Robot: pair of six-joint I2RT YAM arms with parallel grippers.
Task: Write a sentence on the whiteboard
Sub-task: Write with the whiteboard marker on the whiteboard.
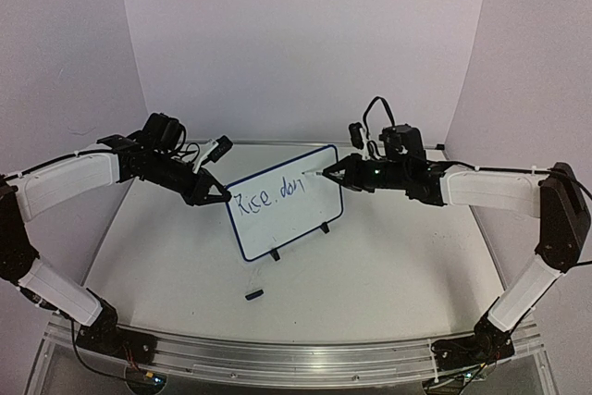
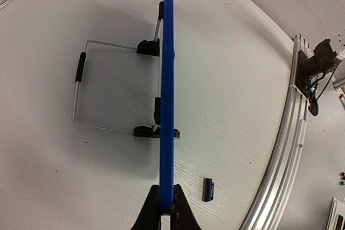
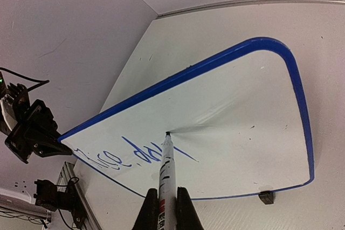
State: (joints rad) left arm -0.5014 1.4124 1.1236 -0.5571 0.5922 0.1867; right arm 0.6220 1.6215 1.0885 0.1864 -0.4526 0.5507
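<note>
The blue-framed white whiteboard (image 1: 287, 219) stands on the worktop (image 1: 398, 265), dark handwriting (image 1: 268, 195) reading "Rice, don". The level left claw (image 1: 225, 196) grips its edge, closed; the right claw (image 3: 166, 190) clamps a white marker (image 3: 167, 168) touching it.

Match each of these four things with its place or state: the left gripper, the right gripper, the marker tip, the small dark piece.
Column one:
1. left gripper
2. right gripper
3. marker tip
4. small dark piece

Column two:
A. lying on the table, apart from the whiteboard
B. shut on the marker
C. touching the whiteboard's white face
D. shut on the whiteboard's blue edge

Pairs: 1-D, 2-B, 3-C, 4-A
</note>
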